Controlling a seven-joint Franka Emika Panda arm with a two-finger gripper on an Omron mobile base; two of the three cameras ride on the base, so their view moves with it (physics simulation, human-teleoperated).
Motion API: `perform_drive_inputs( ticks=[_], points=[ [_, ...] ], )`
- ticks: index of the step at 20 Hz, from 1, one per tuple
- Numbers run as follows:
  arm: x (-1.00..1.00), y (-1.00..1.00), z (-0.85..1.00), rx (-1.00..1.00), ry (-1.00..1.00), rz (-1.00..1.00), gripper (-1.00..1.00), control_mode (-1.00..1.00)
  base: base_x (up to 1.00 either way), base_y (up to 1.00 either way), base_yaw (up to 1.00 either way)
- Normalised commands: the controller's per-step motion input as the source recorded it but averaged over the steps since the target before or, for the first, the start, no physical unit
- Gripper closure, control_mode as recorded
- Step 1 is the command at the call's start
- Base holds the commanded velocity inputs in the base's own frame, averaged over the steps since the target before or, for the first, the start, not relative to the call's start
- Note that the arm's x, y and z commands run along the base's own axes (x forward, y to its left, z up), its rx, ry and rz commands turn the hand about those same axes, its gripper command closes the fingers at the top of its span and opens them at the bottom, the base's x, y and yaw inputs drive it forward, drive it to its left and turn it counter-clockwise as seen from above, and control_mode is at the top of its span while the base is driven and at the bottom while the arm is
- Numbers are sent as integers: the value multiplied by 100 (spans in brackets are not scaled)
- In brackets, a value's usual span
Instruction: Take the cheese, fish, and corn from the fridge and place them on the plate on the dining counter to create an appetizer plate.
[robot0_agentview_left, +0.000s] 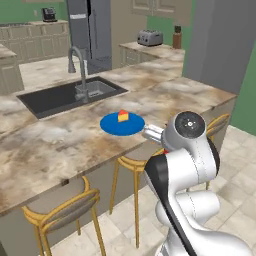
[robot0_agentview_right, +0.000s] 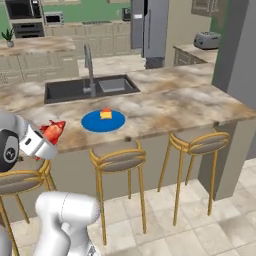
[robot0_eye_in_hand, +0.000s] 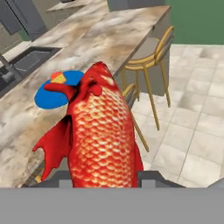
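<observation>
My gripper (robot0_eye_in_hand: 105, 178) is shut on the fish (robot0_eye_in_hand: 103, 135), a red-orange scaly fish that stands up between the two finger tips. From the right base view the fish (robot0_agentview_right: 53, 131) hangs in the gripper (robot0_agentview_right: 47, 136) just off the near edge of the dining counter (robot0_agentview_right: 175, 102), left of the plate. The blue plate (robot0_agentview_left: 111, 125) (robot0_agentview_right: 92, 122) (robot0_eye_in_hand: 46, 98) lies near the counter's front edge with the cheese (robot0_agentview_left: 123, 116) (robot0_agentview_right: 105, 114) (robot0_eye_in_hand: 57, 78) on it. The grey fridge (robot0_agentview_left: 90, 32) (robot0_agentview_right: 150, 27) stands far behind. The corn is out of view.
A dark sink (robot0_agentview_left: 70, 95) with a grey faucet (robot0_agentview_left: 79, 65) sits behind the plate. Gold-legged stools (robot0_agentview_right: 117, 157) (robot0_agentview_right: 197, 142) stand under the counter's near edge. A toaster (robot0_agentview_left: 150, 37) is on the back counter. A grey pillar (robot0_agentview_left: 220, 45) rises at the counter's right end.
</observation>
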Motion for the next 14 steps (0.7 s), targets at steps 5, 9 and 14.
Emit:
perform_drive_inputs(
  ticks=[5,9,14],
  points=[
    [0,0,0,0,0,0,100,100,100,-53,27],
    [0,0,0,0,0,0,100,100,85,-11,19],
    [0,0,0,0,0,0,100,100,40,2,0]
  ],
)
